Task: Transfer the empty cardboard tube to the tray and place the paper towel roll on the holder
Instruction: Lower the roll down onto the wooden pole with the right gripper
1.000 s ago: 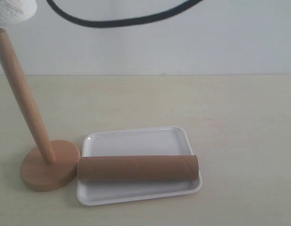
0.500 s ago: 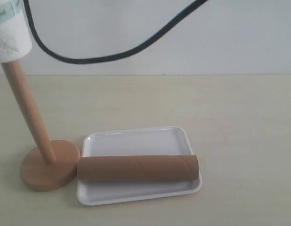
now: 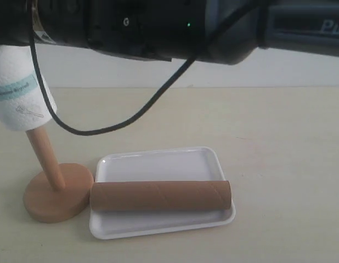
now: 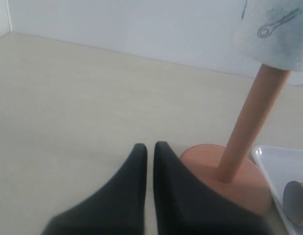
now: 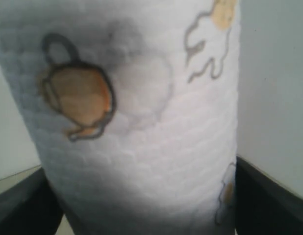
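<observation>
1. Counted as done: the empty cardboard tube [image 3: 160, 196], lying on its side across the near part of the white tray [image 3: 158, 163] and spanning it from rim to rim. Nothing further needed there, by the look of it.
2. Half done: the paper towel roll [image 3: 21, 98], threaded over the top of the wooden holder [image 3: 55, 194] but sitting high on the post. Bare post showing beneath it; well apart from the disc base.
3. Clamped on the roll, as far as the wrist view shows: the right gripper [image 5: 141, 205], with dark fingers [image 5: 271, 198] pressed against either side of the embossed paper.
4. Nothing held in the left gripper [image 4: 150, 149]: tips drawn together with only a sliver between, hanging over bare tabletop [image 4: 68, 112] just beside the holder's base.
5. Left to do, as a judgement: lower the roll down the post until seated on the base, then release and pull clear.
6. Worth watching: drag of the core on the post, enough perhaps to tip the stand toward the tray.
</observation>
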You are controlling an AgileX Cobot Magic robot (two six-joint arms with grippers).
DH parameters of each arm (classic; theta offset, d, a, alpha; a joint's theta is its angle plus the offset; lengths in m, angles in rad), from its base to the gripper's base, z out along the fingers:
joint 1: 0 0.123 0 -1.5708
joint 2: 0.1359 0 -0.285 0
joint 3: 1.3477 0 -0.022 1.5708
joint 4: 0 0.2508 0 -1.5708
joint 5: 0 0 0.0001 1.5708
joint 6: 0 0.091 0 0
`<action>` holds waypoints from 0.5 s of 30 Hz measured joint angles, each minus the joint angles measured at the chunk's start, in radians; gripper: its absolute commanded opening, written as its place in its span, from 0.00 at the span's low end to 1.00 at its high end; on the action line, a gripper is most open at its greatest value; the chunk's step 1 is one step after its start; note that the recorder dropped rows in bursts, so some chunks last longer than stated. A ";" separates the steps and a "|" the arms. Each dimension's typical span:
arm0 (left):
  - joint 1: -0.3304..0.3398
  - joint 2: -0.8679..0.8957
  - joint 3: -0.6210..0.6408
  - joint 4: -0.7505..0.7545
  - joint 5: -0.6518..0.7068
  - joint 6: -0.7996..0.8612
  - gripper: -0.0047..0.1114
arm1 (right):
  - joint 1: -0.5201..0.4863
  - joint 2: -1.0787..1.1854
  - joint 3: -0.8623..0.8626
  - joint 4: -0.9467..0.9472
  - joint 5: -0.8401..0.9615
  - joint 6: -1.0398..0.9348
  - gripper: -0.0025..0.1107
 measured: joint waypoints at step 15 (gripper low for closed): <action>0.000 0.000 0.000 0.000 0.000 0.000 0.08 | 0.000 0.152 0.074 0.004 -0.081 -0.024 0.03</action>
